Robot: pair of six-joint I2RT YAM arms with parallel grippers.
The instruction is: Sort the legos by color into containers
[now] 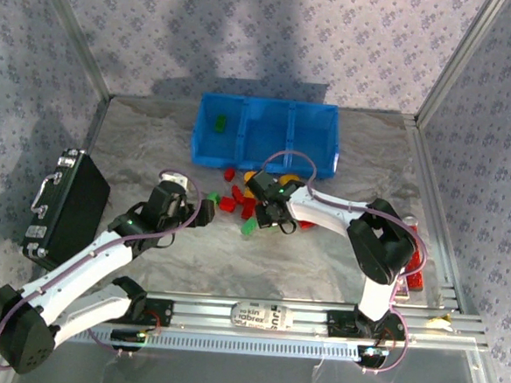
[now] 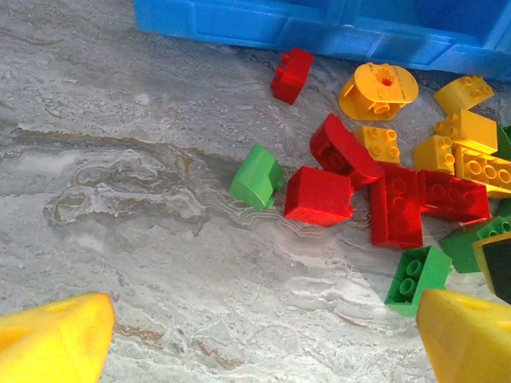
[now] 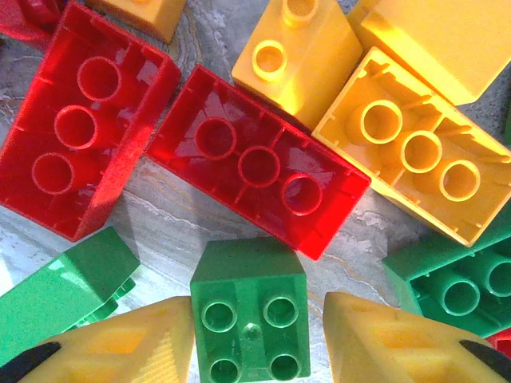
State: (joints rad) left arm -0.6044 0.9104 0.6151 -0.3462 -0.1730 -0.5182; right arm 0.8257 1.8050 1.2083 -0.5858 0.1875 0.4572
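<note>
The right claw (image 3: pixel 257 347) stands released astride a small green square plastic brick with four studs (image 3: pixel 250 307). Its yellow fingers (image 3: pixel 120 351) flank the two side walls: the left pad looks to touch, and a thin gap shows on the other side. To do this pick well, I judge, it should close squarely on those flat walls and lift straight up. A glossy red brick lying studs-down (image 3: pixel 257 163) sits just beyond, and another green piece (image 3: pixel 64 291) crowds the left finger (smooth plastic slips if pinched on a corner). Yellow bricks (image 3: pixel 415 152), one with its hollow underside up, lie near.

The left claw (image 2: pixel 263 343) is spread wide with nothing between, hovering over the grey marbled surface (image 2: pixel 144 263) short of the heap.

The green brick probably belongs in the left compartment of the blue low-walled plastic tray (image 1: pixel 266 164), where one green lego (image 1: pixel 219 121) lies; the other legos lie on the surface just before it.
</note>
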